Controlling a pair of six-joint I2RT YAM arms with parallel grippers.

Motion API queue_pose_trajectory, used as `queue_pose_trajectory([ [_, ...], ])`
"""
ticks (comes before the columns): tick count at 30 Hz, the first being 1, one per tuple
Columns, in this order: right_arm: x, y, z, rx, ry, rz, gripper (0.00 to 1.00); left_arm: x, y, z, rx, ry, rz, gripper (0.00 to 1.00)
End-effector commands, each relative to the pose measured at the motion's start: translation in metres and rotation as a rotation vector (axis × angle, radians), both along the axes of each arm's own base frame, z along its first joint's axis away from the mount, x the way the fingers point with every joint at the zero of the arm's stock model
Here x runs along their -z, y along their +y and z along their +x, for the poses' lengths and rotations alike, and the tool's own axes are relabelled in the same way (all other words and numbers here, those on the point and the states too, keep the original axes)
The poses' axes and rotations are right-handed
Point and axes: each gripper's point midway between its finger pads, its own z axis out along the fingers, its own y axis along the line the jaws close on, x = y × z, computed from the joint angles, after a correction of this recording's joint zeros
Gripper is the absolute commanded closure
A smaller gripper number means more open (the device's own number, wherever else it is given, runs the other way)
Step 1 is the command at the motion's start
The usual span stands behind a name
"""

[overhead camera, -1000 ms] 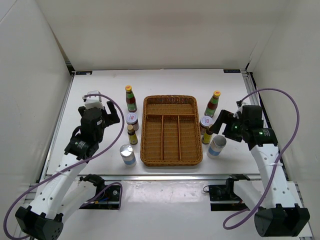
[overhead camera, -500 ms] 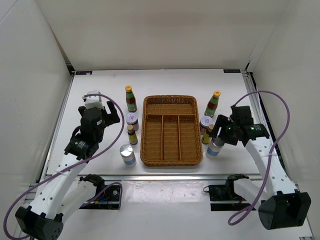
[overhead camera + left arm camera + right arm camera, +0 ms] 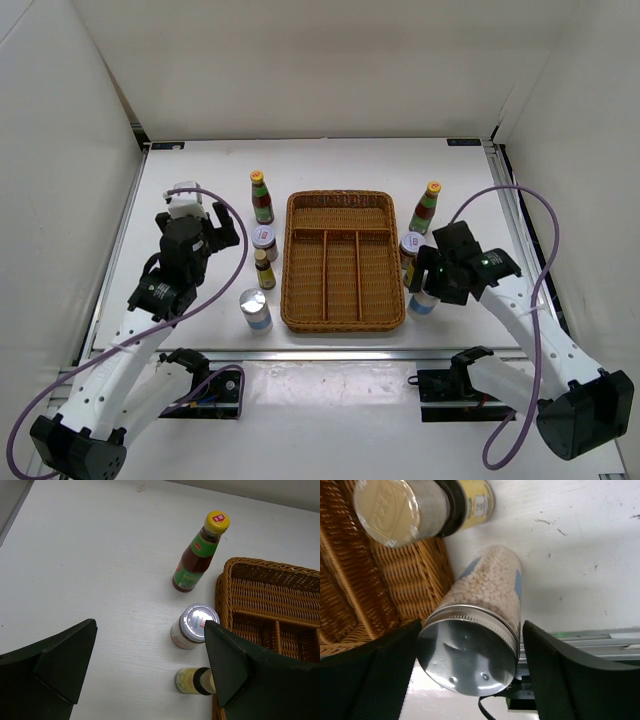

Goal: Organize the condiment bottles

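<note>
Right end effector (image 3: pixel 424 296) low, astride silver-topped cylinder (image 3: pixel 485 595)

White table (image 3: pixel 190 190) enclosed by 3 plain white walls (image 3: pixel 320 70), apparently evenly lit.

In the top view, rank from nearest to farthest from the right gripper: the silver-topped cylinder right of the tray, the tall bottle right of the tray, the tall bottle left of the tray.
From the right gripper:
1. Silver-topped cylinder: between its fingers, right of the tray.
2. Right tall bottle: farther back, same side.
3. Left tall bottle: across the tray.
</note>
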Motion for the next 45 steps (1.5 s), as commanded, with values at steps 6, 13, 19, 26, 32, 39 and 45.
queue_pose_trajectory([
  [6, -0.009, -0.017, -0.01, 0.104, 0.01, -0.086, 0.6, -0.015, 0.0, -0.004, 0.01, -0.051, -0.018, 0.0],
  [13, -0.082, -0.009, -0.005, 0.017, -0.144, -0.021, 0.79, -0.014, 0.0, -0.005, 0.01, -0.051, -0.018, 0.0],
  [19, -0.145, 0.044, 0.025, -0.197, -0.228, 0.085, 0.91, -0.011, 0.0, -0.004, 0.01, -0.042, -0.015, 0.0],
  [26, -0.148, 0.1, 0.082, -0.354, -0.262, 0.067, 0.93, -0.009, -0.001, -0.003, 0.01, -0.034, -0.011, 0.0],
  [32, -0.097, 0.116, 0.122, -0.389, -0.182, -0.028, 0.93, -0.009, 0.001, -0.003, 0.002, -0.035, -0.009, 0.0],
  [39, -0.043, 0.126, 0.137, -0.412, -0.097, -0.072, 0.81, -0.009, 0.001, -0.003, 0.001, -0.035, -0.009, 0.0],
  [45, -0.049, 0.111, 0.14, -0.331, -0.137, -0.118, 0.11, -0.008, 0.008, -0.004, -0.05, -0.042, -0.025, 0.0],
])
